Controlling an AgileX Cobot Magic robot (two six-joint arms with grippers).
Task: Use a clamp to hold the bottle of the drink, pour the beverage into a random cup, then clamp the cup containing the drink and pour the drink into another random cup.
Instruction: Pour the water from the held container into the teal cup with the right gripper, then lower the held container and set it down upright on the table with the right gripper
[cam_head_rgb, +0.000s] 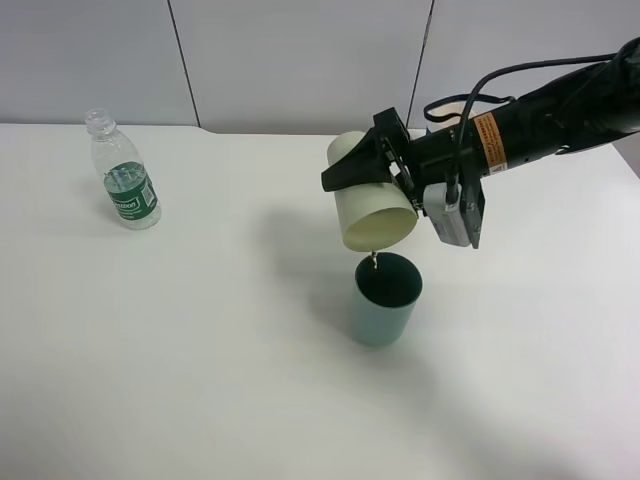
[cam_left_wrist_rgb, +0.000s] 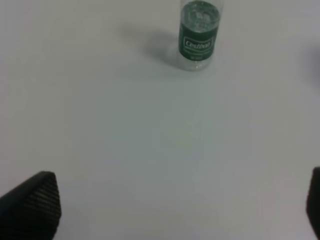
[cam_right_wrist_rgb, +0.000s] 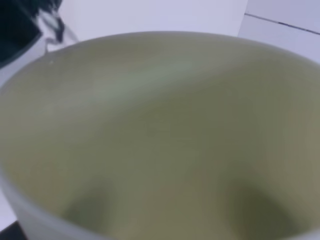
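Note:
My right gripper (cam_head_rgb: 368, 170) is shut on the pale yellow-green tumbler (cam_head_rgb: 372, 208), held tipped almost on its side with its mouth over the teal cup (cam_head_rgb: 385, 305). A thin stream of the beverage (cam_head_rgb: 373, 260) runs from the tumbler's rim into the teal cup. The tumbler's wall (cam_right_wrist_rgb: 160, 140) fills the right wrist view and hides the fingers there. The bottle (cam_head_rgb: 128, 185) stands upright and uncapped at the far left, also seen as the bottle (cam_left_wrist_rgb: 199, 35) ahead of my left gripper (cam_left_wrist_rgb: 175, 200). That gripper is open, empty and well apart from it.
The white table (cam_head_rgb: 200, 380) carries only the bottle and the teal cup. A grey panelled wall (cam_head_rgb: 300, 60) rises behind the table's far edge. The right arm (cam_head_rgb: 540, 125) reaches in from the right, above the table.

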